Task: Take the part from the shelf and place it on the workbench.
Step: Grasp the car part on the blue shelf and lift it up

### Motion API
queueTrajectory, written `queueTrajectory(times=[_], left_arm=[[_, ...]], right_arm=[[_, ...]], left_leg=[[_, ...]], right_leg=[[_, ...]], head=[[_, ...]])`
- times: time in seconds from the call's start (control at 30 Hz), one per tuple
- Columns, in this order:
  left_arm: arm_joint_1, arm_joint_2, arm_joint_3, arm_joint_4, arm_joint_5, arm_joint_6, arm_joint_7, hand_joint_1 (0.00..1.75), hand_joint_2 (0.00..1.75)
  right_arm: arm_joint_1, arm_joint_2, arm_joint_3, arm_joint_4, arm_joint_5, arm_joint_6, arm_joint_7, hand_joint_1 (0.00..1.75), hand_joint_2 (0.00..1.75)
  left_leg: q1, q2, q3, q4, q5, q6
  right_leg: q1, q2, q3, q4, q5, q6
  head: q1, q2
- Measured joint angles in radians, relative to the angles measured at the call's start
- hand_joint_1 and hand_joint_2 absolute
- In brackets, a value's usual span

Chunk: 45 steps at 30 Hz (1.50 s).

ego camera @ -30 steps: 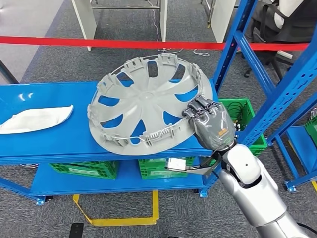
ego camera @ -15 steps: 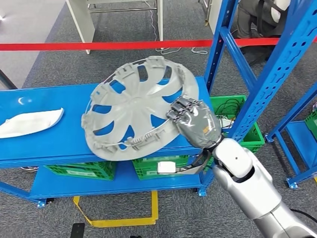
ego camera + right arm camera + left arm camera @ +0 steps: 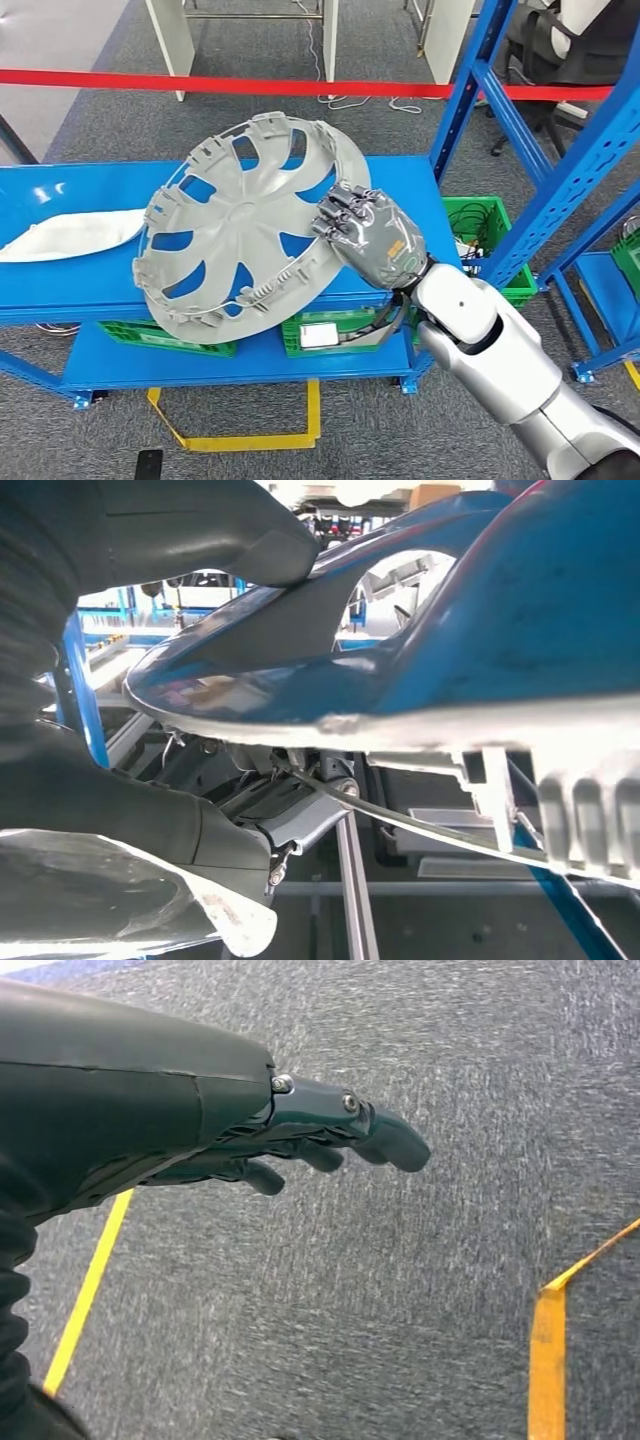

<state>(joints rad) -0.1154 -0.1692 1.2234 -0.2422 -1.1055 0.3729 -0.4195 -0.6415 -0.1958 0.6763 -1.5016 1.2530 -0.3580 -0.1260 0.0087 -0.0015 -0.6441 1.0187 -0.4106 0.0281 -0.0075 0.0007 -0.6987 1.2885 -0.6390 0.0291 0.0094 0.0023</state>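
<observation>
**Now: wheel cover tilted in the right hand**

Right hand (image 3: 373, 240) clamps the grey wheel cover (image 3: 241, 225) by its near rim, fingers (image 3: 343, 208) over the edge, thumb hidden beneath. Cover tilts above the blue shelf (image 3: 90, 290), near edge overhanging. Left hand (image 3: 302, 1140) hangs empty, fingers extended.

Head view looks forward and down from high up, taking in the blue surface (image 3: 90, 285), the grey wheel cover (image 3: 234, 225) and the right robot hand (image 3: 370, 238) from a middling distance. Right wrist view sits right behind that same robot hand, jammed up close against the cover's rim (image 3: 423, 720), so both overlap there. Left wrist view points down at grey carpet floor (image 3: 423, 1290) past the left robot hand (image 3: 302, 1140).
</observation>
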Motion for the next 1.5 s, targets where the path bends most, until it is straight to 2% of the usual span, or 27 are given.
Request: queueTrajectory(times=[0.03, 0.07, 0.1, 0.17, 0.23, 0.3, 0.33, 0.37, 0.4, 0.47, 0.5, 0.53, 0.57, 0.63, 0.7, 0.73, 0.83, 0.9, 0.97, 1.0, 1.03, 1.07, 1.13, 1.2, 1.33, 1.4, 1.5], left_arm=[[0.000, 0.000, 0.000, 0.000, 0.000, 0.001, 0.000, 0.00, 1.75], [0.000, 0.000, 0.000, 0.000, 0.001, 0.002, 0.001, 0.00, 1.75], [0.000, -0.001, 0.000, 0.000, 0.002, 0.003, 0.001, 0.00, 1.75], [0.000, -0.002, 0.000, 0.000, 0.002, 0.004, 0.001, 0.00, 1.75], [0.000, -0.003, 0.000, 0.000, 0.002, 0.005, 0.001, 0.00, 1.75], [0.000, -0.003, 0.000, 0.000, 0.001, 0.005, 0.001, 0.00, 1.75], [0.000, -0.002, 0.000, 0.000, 0.001, 0.005, 0.001, 0.00, 1.75], [0.000, -0.002, 0.000, 0.000, 0.001, 0.006, 0.001, 0.00, 1.75], [0.000, -0.002, 0.000, 0.000, 0.001, 0.006, 0.001, 0.00, 1.75], [0.000, -0.002, 0.000, 0.000, 0.001, 0.006, 0.001, 0.00, 1.75], [0.000, -0.002, 0.000, 0.000, 0.001, 0.006, 0.001, 0.00, 1.75], [0.000, -0.002, 0.000, 0.000, 0.001, 0.006, 0.001, 0.00, 1.75], [0.000, -0.001, 0.000, 0.000, 0.001, 0.006, 0.001, 0.00, 1.75], [-0.002, -0.001, 0.000, 0.000, 0.000, 0.006, 0.000, 0.00, 1.75], [-0.003, -0.001, 0.000, 0.000, -0.002, 0.006, -0.002, 0.00, 1.75], [-0.003, -0.001, 0.000, 0.000, -0.003, 0.006, -0.004, 0.00, 1.75], [-0.001, -0.001, 0.000, 0.000, -0.004, 0.007, -0.004, 0.00, 1.75], [-0.002, 0.000, 0.000, 0.000, -0.004, 0.008, -0.004, 0.00, 1.75], [-0.001, 0.000, 0.000, 0.000, -0.002, 0.008, -0.004, 0.00, 1.75], [-0.001, -0.001, 0.000, 0.000, -0.002, 0.007, -0.004, 0.00, 1.75], [0.000, -0.001, 0.000, 0.000, 0.000, 0.006, -0.005, 0.00, 1.75], [0.000, -0.001, 0.000, 0.000, 0.001, 0.004, -0.006, 0.00, 1.75], [0.000, -0.001, 0.000, 0.000, 0.002, 0.001, -0.009, 0.00, 1.75], [0.000, -0.002, 0.000, 0.000, 0.002, -0.002, -0.013, 0.00, 1.75], [0.001, -0.001, 0.000, 0.001, 0.003, -0.009, -0.019, 0.00, 1.75], [0.001, 0.001, 0.000, 0.001, 0.004, -0.010, -0.019, 0.00, 1.75], [0.005, 0.004, 0.000, 0.001, 0.005, -0.010, -0.020, 0.00, 1.75]], right_arm=[[-0.002, -0.002, 0.000, 0.003, -0.003, 0.000, 0.000, 1.75, 1.75], [-0.005, -0.005, 0.000, 0.005, -0.005, 0.000, 0.000, 1.75, 1.75], [-0.009, -0.006, 0.000, 0.006, -0.006, -0.001, 0.000, 1.75, 1.75], [-0.020, -0.007, 0.000, 0.008, -0.007, -0.001, 0.000, 1.75, 1.75], [-0.029, -0.007, 0.000, 0.009, -0.008, -0.002, 0.000, 1.75, 1.75], [-0.033, -0.007, 0.000, 0.011, -0.009, -0.002, 0.000, 1.75, 1.75], [-0.034, -0.007, 0.001, 0.013, -0.009, -0.002, 0.000, 1.75, 1.75], [-0.034, -0.007, 0.002, 0.014, -0.010, -0.002, -0.001, 1.75, 1.75], [-0.035, -0.007, 0.004, 0.017, -0.010, -0.001, -0.001, 1.75, 1.75], [-0.034, -0.007, 0.008, 0.021, -0.010, -0.001, -0.002, 1.75, 1.75], [-0.034, -0.007, 0.010, 0.023, -0.010, -0.001, -0.002, 1.75, 1.75], [-0.033, -0.007, 0.012, 0.025, -0.010, -0.001, -0.002, 1.75, 1.75], [-0.033, -0.007, 0.014, 0.027, -0.010, -0.001, -0.002, 1.75, 1.75], [-0.033, -0.007, 0.016, 0.029, -0.010, -0.001, -0.003, 1.75, 1.75], [-0.033, -0.007, 0.017, 0.030, -0.011, -0.001, -0.002, 1.75, 1.75], [-0.034, -0.007, 0.017, 0.031, -0.012, -0.002, -0.002, 1.75, 1.75], [-0.033, -0.008, 0.016, 0.035, -0.014, -0.002, -0.001, 1.75, 1.75], [-0.033, -0.009, 0.016, 0.037, -0.015, -0.002, 0.000, 1.75, 1.75], [-0.032, -0.009, 0.016, 0.041, -0.022, 0.000, 0.000, 1.75, 1.75], [-0.030, -0.009, 0.016, 0.042, -0.029, 0.002, -0.001, 1.75, 1.75], [-0.028, -0.010, 0.017, 0.044, -0.037, 0.005, -0.002, 1.75, 1.75], [-0.027, -0.010, 0.017, 0.045, -0.045, 0.010, -0.004, 1.75, 1.75], [-0.027, -0.011, 0.016, 0.046, -0.058, 0.016, -0.007, 1.75, 1.75], [-0.031, -0.011, 0.016, 0.047, -0.065, 0.018, -0.010, 1.75, 1.75], [-0.033, -0.015, 0.015, 0.047, -0.069, 0.020, -0.014, 1.75, 1.75], [-0.033, -0.017, 0.015, 0.047, -0.068, 0.021, -0.015, 1.75, 1.75], [-0.031, -0.019, 0.016, 0.047, -0.068, 0.022, -0.015, 1.75, 1.75]], left_leg=[[0.000, 0.000, -0.007, 0.000, 0.006, 0.000], [-0.001, 0.000, -0.013, 0.000, 0.012, -0.001], [-0.001, 0.000, -0.019, 0.001, 0.018, -0.003], [-0.003, 0.000, -0.028, 0.001, 0.030, -0.011], [-0.003, 0.000, -0.033, -0.001, 0.045, -0.023], [-0.002, -0.001, -0.035, -0.002, 0.053, -0.035], [-0.002, -0.002, -0.040, 0.007, 0.039, -0.041], [-0.001, -0.002, -0.049, 0.034, 0.008, -0.046], [0.001, -0.002, -0.063, 0.082, -0.039, -0.051], [0.002, -0.001, -0.090, 0.214, -0.129, -0.059], [0.003, -0.001, -0.093, 0.262, -0.149, -0.062], [0.003, -0.001, -0.081, 0.278, -0.148, -0.064], [0.004, -0.001, -0.052, 0.253, -0.131, -0.064], [0.006, -0.001, 0.041, 0.128, -0.099, -0.062], [0.004, -0.004, 0.103, 0.026, -0.098, -0.052], [0.001, -0.005, 0.110, 0.008, -0.104, -0.045], [0.000, -0.002, 0.102, -0.003, -0.089, -0.018], [0.002, 0.001, 0.094, -0.007, -0.076, -0.002], [-0.001, 0.001, 0.081, -0.007, -0.067, 0.004], [-0.002, 0.001, 0.075, -0.006, -0.063, 0.005], [-0.004, 0.001, 0.070, -0.006, -0.059, 0.005], [-0.005, 0.001, 0.066, -0.006, -0.056, 0.005], [-0.008, 0.000, 0.064, -0.006, -0.052, 0.004], [-0.011, 0.000, 0.058, -0.003, -0.048, -0.003], [-0.011, 0.001, 0.046, 0.000, -0.043, -0.025], [-0.009, 0.000, 0.024, 0.052, -0.080, -0.036], [-0.002, 0.000, -0.053, 0.239, -0.169, -0.050]], right_leg=[[0.000, 0.000, 0.011, -0.001, 0.006, -0.001], [0.000, 0.000, 0.042, -0.041, 0.026, -0.003], [0.001, 0.000, 0.088, -0.108, 0.052, -0.006], [0.004, -0.001, 0.175, -0.242, 0.083, -0.012], [0.009, -0.001, 0.199, -0.288, 0.089, -0.014], [0.007, -0.002, 0.188, -0.290, 0.104, -0.023], [0.005, -0.004, 0.183, -0.292, 0.113, -0.031], [0.002, -0.005, 0.177, -0.295, 0.123, -0.038], [0.000, -0.007, 0.170, -0.295, 0.133, -0.043], [0.001, -0.007, 0.147, -0.293, 0.151, -0.048], [0.001, -0.007, 0.134, -0.291, 0.159, -0.048], [0.001, -0.007, 0.121, -0.288, 0.167, -0.047], [0.001, -0.007, 0.109, -0.284, 0.174, -0.044], [0.001, -0.006, 0.088, -0.275, 0.182, -0.038], [0.003, -0.006, 0.074, -0.269, 0.189, -0.028], [0.004, -0.006, 0.070, -0.268, 0.194, -0.022], [0.001, -0.005, 0.059, -0.262, 0.197, -0.004], [-0.001, -0.004, 0.026, -0.194, 0.148, 0.003], [-0.002, -0.003, -0.027, -0.063, 0.076, 0.007], [-0.002, -0.003, -0.044, -0.012, 0.056, 0.008], [-0.002, -0.003, -0.046, 0.007, 0.054, 0.007], [-0.001, -0.003, -0.027, -0.014, 0.070, 0.004], [0.001, -0.003, 0.052, -0.143, 0.125, -0.008], [0.006, -0.004, 0.116, -0.253, 0.151, -0.020], [0.006, -0.005, 0.130, -0.287, 0.160, -0.031], [0.000, -0.010, 0.132, -0.297, 0.168, -0.038], [-0.001, -0.013, 0.126, -0.296, 0.171, -0.042]], head=[[0.000, 0.000], [0.000, 0.000], [0.000, 0.000], [-0.001, 0.000], [0.001, 0.000], [0.006, 0.000], [0.004, 0.000], [0.003, 0.000], [0.002, 0.000], [0.000, 0.000], [0.000, 0.000], [0.000, 0.000], [0.000, 0.000], [0.000, 0.000], [0.001, 0.000], [0.001, 0.000], [0.002, 0.000], [0.004, 0.000], [0.004, 0.000], [0.004, 0.000], [0.004, 0.000], [0.004, 0.000], [0.004, 0.000], [0.004, 0.000], [0.003, 0.000], [0.000, 0.000], [-0.003, 0.000]])
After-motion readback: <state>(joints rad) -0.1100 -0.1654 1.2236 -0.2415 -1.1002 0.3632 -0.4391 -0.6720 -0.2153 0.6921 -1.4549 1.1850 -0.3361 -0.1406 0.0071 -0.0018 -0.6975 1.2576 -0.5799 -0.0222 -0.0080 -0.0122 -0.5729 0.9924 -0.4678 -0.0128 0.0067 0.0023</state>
